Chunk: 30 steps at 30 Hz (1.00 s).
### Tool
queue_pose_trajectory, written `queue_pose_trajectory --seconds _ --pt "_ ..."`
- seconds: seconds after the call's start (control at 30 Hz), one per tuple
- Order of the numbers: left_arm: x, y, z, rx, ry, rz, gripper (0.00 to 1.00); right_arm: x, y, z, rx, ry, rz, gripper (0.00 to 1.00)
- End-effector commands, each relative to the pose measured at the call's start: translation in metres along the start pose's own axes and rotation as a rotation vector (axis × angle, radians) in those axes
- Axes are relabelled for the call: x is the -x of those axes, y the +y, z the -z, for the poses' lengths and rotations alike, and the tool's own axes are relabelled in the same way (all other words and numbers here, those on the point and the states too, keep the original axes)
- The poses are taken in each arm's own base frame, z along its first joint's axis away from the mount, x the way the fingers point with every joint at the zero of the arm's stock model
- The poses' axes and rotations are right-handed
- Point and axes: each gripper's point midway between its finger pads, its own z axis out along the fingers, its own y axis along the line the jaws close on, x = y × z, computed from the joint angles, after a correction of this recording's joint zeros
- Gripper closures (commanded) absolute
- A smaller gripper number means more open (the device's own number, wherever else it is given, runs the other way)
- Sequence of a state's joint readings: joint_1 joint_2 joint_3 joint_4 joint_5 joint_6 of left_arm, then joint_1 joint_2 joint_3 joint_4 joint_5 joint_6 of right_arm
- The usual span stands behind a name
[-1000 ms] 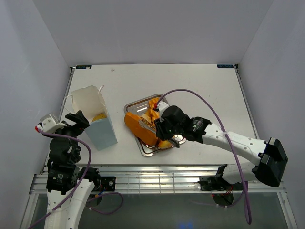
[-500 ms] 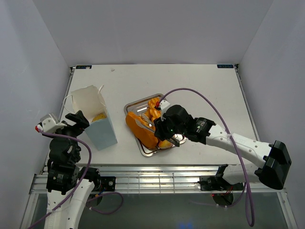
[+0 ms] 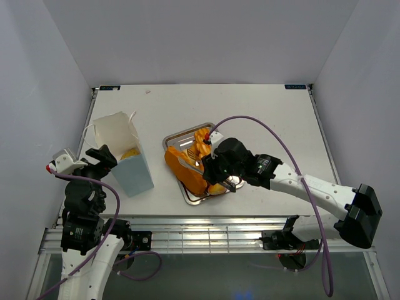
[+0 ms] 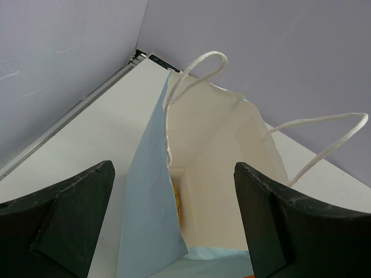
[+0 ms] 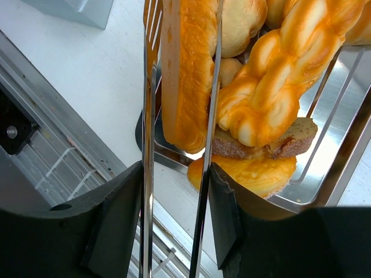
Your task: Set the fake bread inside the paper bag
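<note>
**Right jaws.** My right gripper has its fingers part-way apart, bearing on the outer arms of the metal tongs, which it holds. The tong blades stand on either side of the long loaf. I cannot tell whether they pinch it or only flank it.

**Around them.** Just past the far blade, the twisted piece lies over other pastries on the silver tray.

**Left jaws.** My left gripper is spread wide just short of the mouth of the paper bag and grips nothing. A yellow piece shows inside. The bag stands well left of the tray.

**Hazards, as I judge them.**
- A light squeeze on thin blades could let the glossy loaf slide out.
- The far blade could snag the twisted piece.
- The long loaf could strike the rim and tip the unheld bag.
</note>
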State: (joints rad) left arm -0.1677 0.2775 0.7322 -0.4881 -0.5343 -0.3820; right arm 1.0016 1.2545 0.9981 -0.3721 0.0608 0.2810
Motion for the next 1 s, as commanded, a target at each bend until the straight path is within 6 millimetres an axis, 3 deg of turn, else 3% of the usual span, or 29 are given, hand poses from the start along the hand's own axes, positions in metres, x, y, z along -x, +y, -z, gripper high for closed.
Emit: queue_pose_trajectory --seconds 0.0,0.43,0.63,0.97 --pt "0.001 -0.004 0.001 -0.021 -0.004 0.001 0.05 -0.006 -0.002 -0.003 -0.007 0.011 0.002 0.48" --pt "0.001 -0.004 0.001 -0.022 -0.002 0.0 0.05 -0.029 0.001 -0.013 0.015 0.067 -0.003 0.49" --pt "0.0 -0.004 0.0 -0.022 -0.001 -0.001 0.05 -0.022 0.006 -0.009 0.032 0.044 -0.012 0.67" --pt "0.0 -0.004 0.001 -0.022 -0.001 -0.001 0.05 0.005 0.015 0.009 0.066 -0.048 -0.026 0.83"
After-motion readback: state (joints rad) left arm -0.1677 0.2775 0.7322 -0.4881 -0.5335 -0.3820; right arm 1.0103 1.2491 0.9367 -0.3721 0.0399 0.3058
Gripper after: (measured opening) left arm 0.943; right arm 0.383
